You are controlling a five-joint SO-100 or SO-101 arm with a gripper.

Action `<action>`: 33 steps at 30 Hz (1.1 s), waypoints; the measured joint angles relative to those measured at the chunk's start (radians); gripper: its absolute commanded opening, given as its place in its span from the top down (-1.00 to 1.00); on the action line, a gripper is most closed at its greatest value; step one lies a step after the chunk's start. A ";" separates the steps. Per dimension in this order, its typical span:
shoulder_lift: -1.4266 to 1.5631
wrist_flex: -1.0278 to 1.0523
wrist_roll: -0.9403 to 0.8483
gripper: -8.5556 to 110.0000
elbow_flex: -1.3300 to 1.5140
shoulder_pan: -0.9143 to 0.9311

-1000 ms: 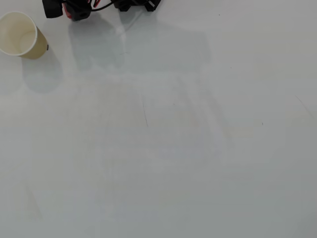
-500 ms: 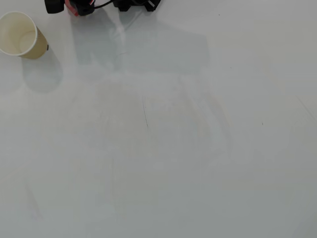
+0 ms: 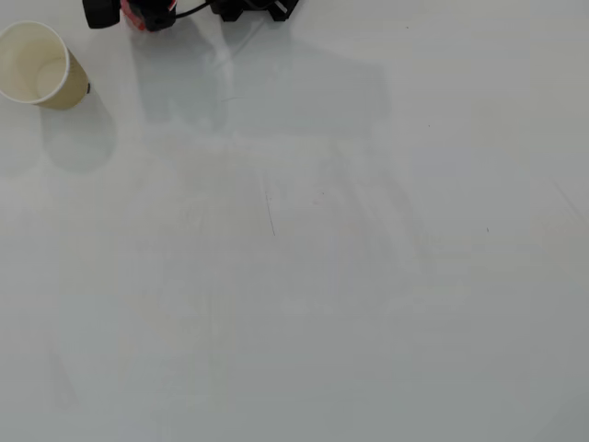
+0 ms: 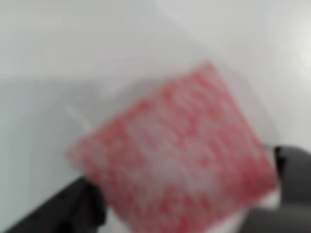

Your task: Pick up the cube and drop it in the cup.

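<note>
1. Looking at the wrist view, the cube (image 4: 172,155) fills most of the picture. It is red with pale speckles, very blurry, and turned so one corner points up toward 1 o'clock.

2. The dark fingers (image 4: 73,208) of the hand (image 4: 187,204) show at the cube's lower left and lower right edges. They are still closing on its two sides, with the cube between them. So the hand looks still open wider than the cube and seems not to have hold of it yet. The blur keeps me from being fully sure.

3. In the overhead view only a bit of the hand (image 3: 138,13) peeks in at the top edge, near 11 o'clock of the picture. It is black with a little red showing. I cannot tell if that red is the cube or a part of the arm.

4. The cup (image 3: 39,64) stands on the white worktop (image 3: 322,276) in the top left corner of the overhead view. Its mouth is open and I see nothing inside.

5. This is the thing that matters most: from the hand, the cup lies toward 8 o'clock in the overhead view. It is near, but not under the hand. There is bare worktop between them.

6. I think the picking up is the step now and the carrying comes next. The hand then needs to go toward 8 o'clock until the cube is right over the cup's mouth. Only then should it let go.

7. The cube is smaller than the cup's mouth, so it should fit. If the hand lets go too soon, the cube could hit the rim or land on the worktop.
</note>
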 measured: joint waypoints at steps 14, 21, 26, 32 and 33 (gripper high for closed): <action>0.018 -0.100 0.000 0.54 0.002 -0.078; 0.020 -0.067 0.000 0.64 0.002 -0.078; 0.021 -0.046 0.000 0.64 0.000 -0.078; 0.021 -0.035 0.000 0.65 0.000 -0.078; 0.028 -0.031 -0.002 0.65 0.000 -0.078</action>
